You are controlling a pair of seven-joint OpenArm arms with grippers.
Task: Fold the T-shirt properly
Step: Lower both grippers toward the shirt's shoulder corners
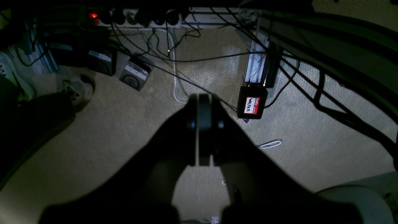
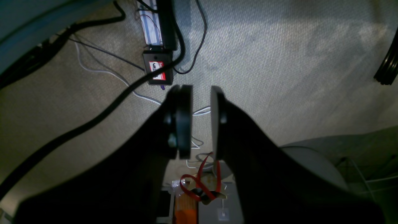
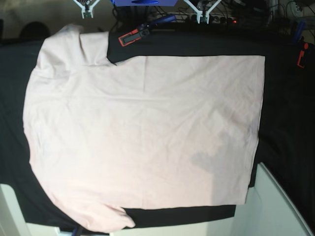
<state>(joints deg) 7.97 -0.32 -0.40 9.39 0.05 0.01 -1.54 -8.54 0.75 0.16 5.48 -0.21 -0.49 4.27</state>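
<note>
The pale pink T-shirt (image 3: 142, 132) lies spread flat, plain side up, on the big black cloth (image 3: 285, 113). Its sleeves are at the left and its hem at the right. Both grippers show in part at the top edge of the base view. In the left wrist view my left gripper (image 1: 202, 99) is shut and empty, hanging over carpeted floor. In the right wrist view my right gripper (image 2: 201, 93) is open with a narrow gap, empty, also over the floor. The T-shirt shows in neither wrist view.
A red and black clamp (image 3: 132, 36) holds the cloth at the back edge and a red one (image 3: 301, 58) at the right. White table edge (image 3: 275, 206) shows at front right. Cables, a power strip (image 1: 155, 15) and a labelled black box (image 1: 252, 104) lie on the floor.
</note>
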